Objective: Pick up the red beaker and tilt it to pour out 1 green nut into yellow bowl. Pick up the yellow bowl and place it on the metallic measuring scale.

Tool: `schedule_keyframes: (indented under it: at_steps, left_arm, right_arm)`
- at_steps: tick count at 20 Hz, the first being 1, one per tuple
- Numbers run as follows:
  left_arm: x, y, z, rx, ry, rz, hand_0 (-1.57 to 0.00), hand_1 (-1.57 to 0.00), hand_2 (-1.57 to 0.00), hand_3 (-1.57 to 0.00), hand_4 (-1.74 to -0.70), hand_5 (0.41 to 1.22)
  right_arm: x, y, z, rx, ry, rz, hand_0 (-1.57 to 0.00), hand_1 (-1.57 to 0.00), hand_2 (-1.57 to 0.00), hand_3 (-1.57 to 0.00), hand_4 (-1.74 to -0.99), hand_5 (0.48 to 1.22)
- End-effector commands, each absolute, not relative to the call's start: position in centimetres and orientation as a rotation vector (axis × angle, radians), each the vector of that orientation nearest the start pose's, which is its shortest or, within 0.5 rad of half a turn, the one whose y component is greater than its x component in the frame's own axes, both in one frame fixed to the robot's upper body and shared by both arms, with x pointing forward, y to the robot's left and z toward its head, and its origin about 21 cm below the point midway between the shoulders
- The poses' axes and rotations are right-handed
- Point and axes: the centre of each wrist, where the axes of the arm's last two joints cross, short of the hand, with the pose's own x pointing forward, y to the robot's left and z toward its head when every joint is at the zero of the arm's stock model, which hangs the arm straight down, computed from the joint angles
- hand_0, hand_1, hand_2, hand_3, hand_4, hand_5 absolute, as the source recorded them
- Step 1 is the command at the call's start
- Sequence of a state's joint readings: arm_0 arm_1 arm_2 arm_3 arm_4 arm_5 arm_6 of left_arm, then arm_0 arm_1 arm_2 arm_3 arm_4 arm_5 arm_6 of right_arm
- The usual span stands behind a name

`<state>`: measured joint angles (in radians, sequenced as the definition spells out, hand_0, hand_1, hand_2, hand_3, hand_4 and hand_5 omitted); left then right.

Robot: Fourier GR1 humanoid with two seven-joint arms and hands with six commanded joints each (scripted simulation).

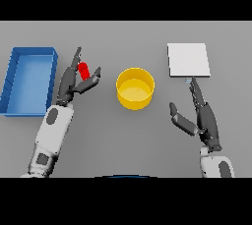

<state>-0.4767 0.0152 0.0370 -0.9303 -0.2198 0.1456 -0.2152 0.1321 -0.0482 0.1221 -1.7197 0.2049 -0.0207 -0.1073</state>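
Note:
The red beaker (84,70) stands left of centre, between the fingers and thumb of my left hand (70,82). The fingers are straight and reach past the beaker on its left; the thumb lies close on its right. The hand is open around it. The yellow bowl (135,88) sits at the table's middle, right of the beaker, and I see no nut in it. The metallic measuring scale (188,60) lies at the back right as a pale square plate. My right hand (204,117) is open below the scale, right of the bowl, fingertips near the scale's front edge.
A blue tray (15,84) stands at the far left, just beyond my left hand. Grey table surface surrounds the bowl.

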Motion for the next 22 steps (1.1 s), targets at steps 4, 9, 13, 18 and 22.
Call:
schedule_keyframes:
  at_steps: [4, 9, 13, 18, 22]
  left_arm:
    - [36.4, 17.8, -3.1, 0.183, -1.604, -0.287, 0.0, 0.0, 0.0, 0.0, -1.26, 0.684]
    - [36.9, 17.2, -3.8, 0.194, -1.643, -0.216, -0.57, -0.61, -0.6, -0.42, -1.42, 0.86]
    - [37.0, 16.6, -4.1, 0.175, -1.692, -0.224, -1.16, -1.18, -1.17, -1.0, -1.6, 1.073]
    - [37.4, 16.4, -3.4, 0.183, -1.704, -0.186, -1.44, -1.44, -1.44, -1.38, -1.67, 1.128]
    - [38.3, 17.0, -1.2, 0.229, -1.733, -0.226, -1.52, -1.52, -1.52, -1.49, -1.71, 1.125]
  right_arm:
    - [21.4, -21.8, 0.7, -0.15, -1.713, 0.233, 0.0, 0.0, 0.0, 0.0, -1.261, 0.69]
    - [21.5, -21.8, 1.0, -0.168, -1.732, 0.245, 0.0, 0.0, 0.0, 0.0, -1.247, 0.688]
    - [21.8, -21.7, 0.8, -0.158, -1.728, 0.245, 0.0, 0.0, 0.0, 0.0, -1.233, 0.688]
    - [21.9, -21.9, 0.7, -0.184, -1.723, 0.257, 0.0, 0.0, 0.0, 0.0, -1.196, 0.673]
    - [22.0, -21.6, 0.7, -0.205, -1.729, 0.271, 0.0, 0.0, 0.0, 0.0, -1.141, 0.66]
